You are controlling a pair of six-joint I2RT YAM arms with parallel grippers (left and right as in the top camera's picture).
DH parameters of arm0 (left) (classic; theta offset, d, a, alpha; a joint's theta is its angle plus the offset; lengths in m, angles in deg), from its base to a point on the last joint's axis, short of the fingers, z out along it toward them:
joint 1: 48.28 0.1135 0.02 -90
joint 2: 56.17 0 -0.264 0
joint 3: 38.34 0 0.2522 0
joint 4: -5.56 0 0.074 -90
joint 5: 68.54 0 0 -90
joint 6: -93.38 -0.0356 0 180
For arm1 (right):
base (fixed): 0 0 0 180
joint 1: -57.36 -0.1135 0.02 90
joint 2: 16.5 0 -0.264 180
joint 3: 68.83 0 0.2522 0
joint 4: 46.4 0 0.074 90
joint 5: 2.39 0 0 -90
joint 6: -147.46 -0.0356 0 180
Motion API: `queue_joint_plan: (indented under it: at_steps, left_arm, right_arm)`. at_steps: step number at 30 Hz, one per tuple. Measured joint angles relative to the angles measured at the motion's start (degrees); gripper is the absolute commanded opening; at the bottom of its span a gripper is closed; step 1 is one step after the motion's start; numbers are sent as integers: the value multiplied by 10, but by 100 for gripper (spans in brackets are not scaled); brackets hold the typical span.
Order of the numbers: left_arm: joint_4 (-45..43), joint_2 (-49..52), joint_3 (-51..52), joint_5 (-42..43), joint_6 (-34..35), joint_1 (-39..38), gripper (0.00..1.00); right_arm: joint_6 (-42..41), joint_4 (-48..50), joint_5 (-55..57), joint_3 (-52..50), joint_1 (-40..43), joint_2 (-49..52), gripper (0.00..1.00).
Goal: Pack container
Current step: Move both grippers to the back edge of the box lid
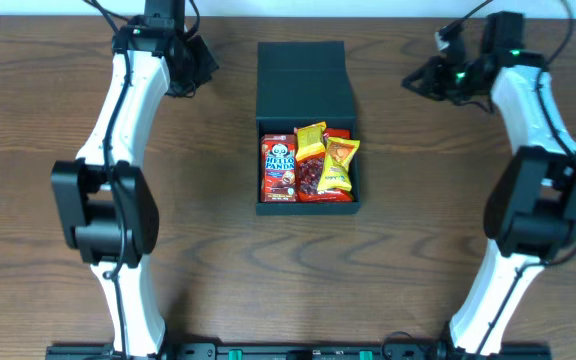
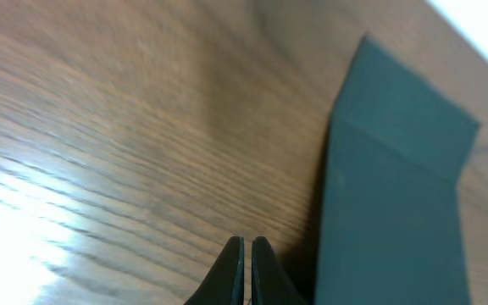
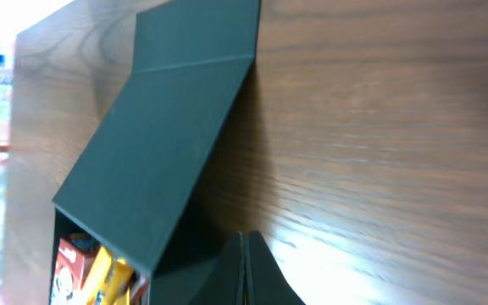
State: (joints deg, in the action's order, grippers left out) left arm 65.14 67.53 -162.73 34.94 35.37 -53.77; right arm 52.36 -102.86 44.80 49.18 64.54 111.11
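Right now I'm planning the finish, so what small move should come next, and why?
Probably bring the shut, empty right claw behind the flap lid to tip it closed: the container holds snack packets and the flap lid is open.

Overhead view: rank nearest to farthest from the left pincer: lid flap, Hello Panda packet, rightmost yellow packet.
1. Lid flap, far side, level with left pincer.
2. Hello Panda packet, container left.
3. Rightmost yellow packet, container right.
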Motion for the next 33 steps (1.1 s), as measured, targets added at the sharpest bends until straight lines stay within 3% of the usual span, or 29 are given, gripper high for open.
queue_joint_plan:
  at_steps: [11, 22, 33]
  left_arm:
    - [-55, 127, 0, 106, 68, -27, 6]
    - [-82, 142, 0, 163, 79, -35, 6]
    - [-168, 148, 0, 240, 64, -29, 6]
  right_arm:
    - [-56, 35, -47, 0, -71, 93, 2]
    - [-85, 68, -75, 0, -89, 126, 1]
    - [-89, 126, -175, 0, -90, 126, 2]
